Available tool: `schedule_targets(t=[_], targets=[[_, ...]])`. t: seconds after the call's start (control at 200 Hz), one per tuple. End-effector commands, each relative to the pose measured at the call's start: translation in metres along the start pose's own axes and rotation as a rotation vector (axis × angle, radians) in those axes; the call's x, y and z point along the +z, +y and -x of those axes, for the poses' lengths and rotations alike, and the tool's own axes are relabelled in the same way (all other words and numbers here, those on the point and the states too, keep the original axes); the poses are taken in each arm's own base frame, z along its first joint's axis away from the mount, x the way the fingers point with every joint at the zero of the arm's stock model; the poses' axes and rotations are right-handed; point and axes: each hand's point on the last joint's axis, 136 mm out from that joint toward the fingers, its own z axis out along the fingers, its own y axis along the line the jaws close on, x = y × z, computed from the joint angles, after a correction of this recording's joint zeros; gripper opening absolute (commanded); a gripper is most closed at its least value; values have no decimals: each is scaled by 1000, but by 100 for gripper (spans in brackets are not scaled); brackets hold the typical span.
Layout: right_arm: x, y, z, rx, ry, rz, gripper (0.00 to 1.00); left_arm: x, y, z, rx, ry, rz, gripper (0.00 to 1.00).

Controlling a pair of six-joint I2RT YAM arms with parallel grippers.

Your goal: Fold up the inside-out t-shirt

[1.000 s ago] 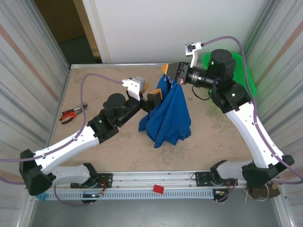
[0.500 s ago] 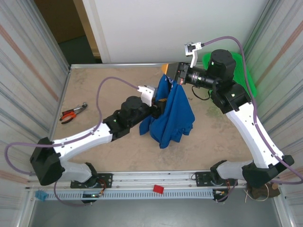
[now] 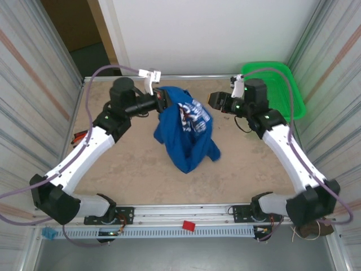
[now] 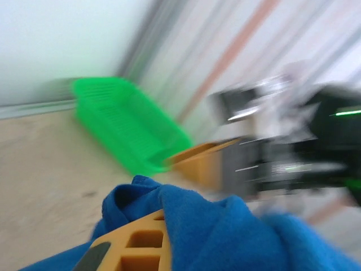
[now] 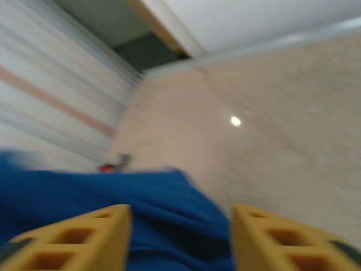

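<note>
The left hand (image 3: 164, 100) is near the middle of the bench (image 3: 130, 169), toward the far side, pinching the upper edge of the shirt (image 3: 186, 132); in the left wrist view blue cloth bunches over its yellow finger (image 4: 132, 248) and hides the grip itself. The shirt hangs from that hand in a crumpled drape, its lower folds resting on the bench near the middle; white print (image 3: 193, 113) shows on the face turned up and to the right. The right hand (image 3: 213, 101) is just beside the shirt's upper right edge; its wrist view shows both yellow fingers (image 5: 84, 237) spread wide, with blue cloth lying low between them and not clamped. The two hands face each other across the garment. A green basket (image 3: 282, 84) sits at the far right corner, well apart from the shirt; pliers (image 3: 84, 137) lie at the left edge, partly under the left arm.
</note>
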Motion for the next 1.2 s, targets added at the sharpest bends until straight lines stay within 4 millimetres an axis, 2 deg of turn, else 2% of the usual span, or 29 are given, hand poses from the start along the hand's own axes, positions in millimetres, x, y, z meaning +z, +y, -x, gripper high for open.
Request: schedule_targets(t=[0.0, 0.02, 0.055, 0.13, 0.17, 0.185, 0.256, 0.291, 0.361, 0.381, 0.441, 0.456, 0.531, 0.596, 0.641, 0.671, 0.691, 0.706, 0.762, 0.787, 0.817, 0.847, 0.967, 1.037, 1.072, 1.102, 1.122, 1.162, 1.197], targets=[[-8, -20, -16, -78, 10, -110, 59, -16, -70, 9, -78, 94, -315, 0], [-12, -15, -16, -84, 0, -106, 59, -16, -71, 10, -84, 93, -320, 0], [-33, 1, -11, -104, -41, -88, 59, -16, -71, 11, -101, 93, -321, 0], [-70, 36, -14, -152, -91, -47, 60, -13, -66, 12, -146, 97, -303, 0], [-81, 53, -22, -173, -100, -14, 66, -11, -60, 11, -175, 98, -269, 0], [-92, 63, -24, -185, -122, 12, 68, -11, -58, 11, -184, 100, -259, 0], [-101, 89, -42, -218, -138, 70, 78, -8, -50, 12, -217, 91, -215, 0], [-97, 97, -51, -236, -142, 80, 90, -6, -46, 12, -230, 86, -196, 0], [-87, 114, -64, -269, -151, 95, 93, -4, -35, 10, -247, 80, -131, 0], [-84, 119, -66, -281, -154, 97, 100, -3, -32, 9, -247, 83, -107, 0], [-78, 138, -71, -321, -168, 118, 99, -2, -26, 4, -227, 94, -38, 0], [-68, 139, -76, -335, -151, 106, 99, -2, -25, 3, -226, 96, -23, 0], [-47, 151, -80, -367, -132, 77, 99, 1, -23, -1, -230, 104, 13, 0], [-27, 152, -78, -383, -143, 29, 99, 4, -21, -6, -245, 112, 34, 0], [-15, 145, -73, -392, -165, -33, 100, 5, -21, -7, -249, 118, 38, 0], [-11, 138, -66, -400, -182, -78, 94, 5, -21, -9, -256, 126, 44, 0], [-9, 133, -63, -404, -189, -101, 86, 5, -20, -10, -257, 132, 48, 0], [-9, 127, -59, -402, -196, -118, 75, 5, -19, -12, -258, 137, 53, 0], [-13, 109, -44, -363, -217, -140, 24, 2, -16, -18, -254, 164, 77, 0], [-18, 102, -37, -341, -225, -128, 10, 0, -14, -20, -256, 178, 83, 0], [-24, 94, -28, -311, -237, -116, 0, -2, -13, -23, -258, 192, 81, 0], [-31, 83, -19, -277, -249, -112, 0, -5, -11, -27, -268, 208, 77, 0], [-49, 60, 2, -190, -219, 24, 0, -16, -2, -39, -304, 251, 43, 0], [-51, 56, 7, -165, -181, 110, 26, -22, 2, -44, -305, 258, 36, 0], [-49, 52, 8, -145, -167, 127, 33, -24, 3, -44, -300, 252, 34, 0], [-47, 52, 8, -139, -157, 144, 34, -25, 3, -43, -297, 245, 29, 0], [-45, 51, 7, -135, -149, 147, 29, -25, 3, -43, -298, 241, 29, 0], [-39, 49, 4, -125, -130, 147, 0, -25, 3, -42, -301, 236, 26, 0], [-34, 49, 1, -120, -116, 158, 0, -25, 0, -41, -297, 234, 13, 0]])
